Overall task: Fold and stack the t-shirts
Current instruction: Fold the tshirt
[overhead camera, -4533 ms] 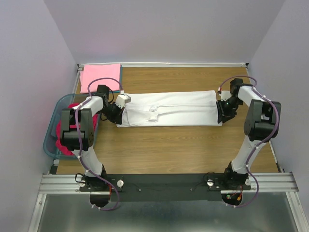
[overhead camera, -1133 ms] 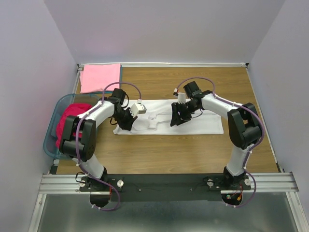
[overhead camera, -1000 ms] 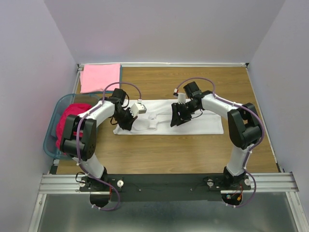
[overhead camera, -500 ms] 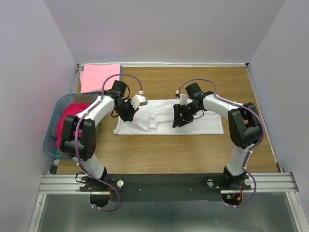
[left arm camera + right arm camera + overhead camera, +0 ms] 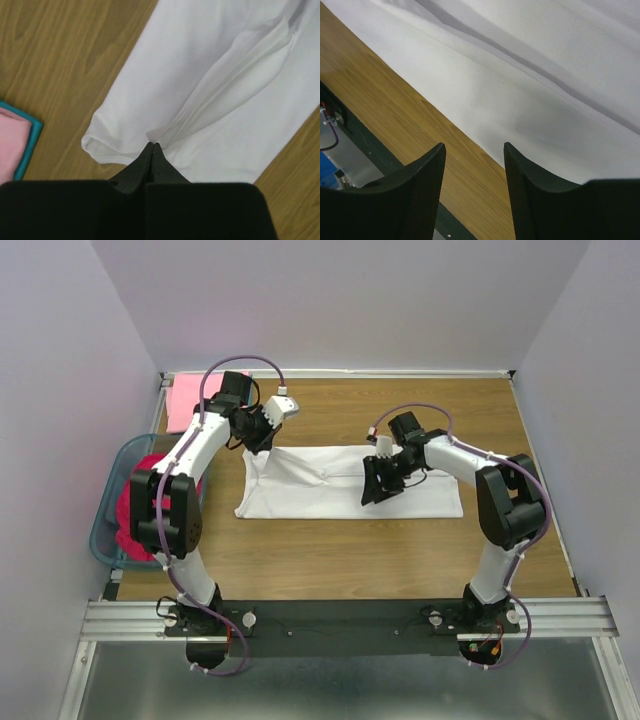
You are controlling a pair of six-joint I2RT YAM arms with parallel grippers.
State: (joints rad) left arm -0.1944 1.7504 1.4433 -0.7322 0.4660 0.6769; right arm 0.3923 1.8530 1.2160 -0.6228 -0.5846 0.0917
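Top external view: the white t-shirt lies as a long band across the middle of the wooden surface, already narrowed lengthwise. Its left far corner is drawn up off the surface. The pink t-shirt rests folded at the far left corner, and the magenta-red t-shirt sits bunched in the teal basket.

Left wrist view: the left fingers are clenched on a ridge of white cloth, from which a taut crease runs away across the shirt.

Right wrist view: the right fingers are spread apart and grasp nothing. They are poised over the shirt's near edge, about mid-length. Whether they press on the cloth cannot be told.

The step in hand appears to be straightening the loose layer at the white shirt's left end. The next move probably calls for letting go of the pinched cloth at the left end. The side edges should stay aligned, and the cloth near the right fingers should not slide.
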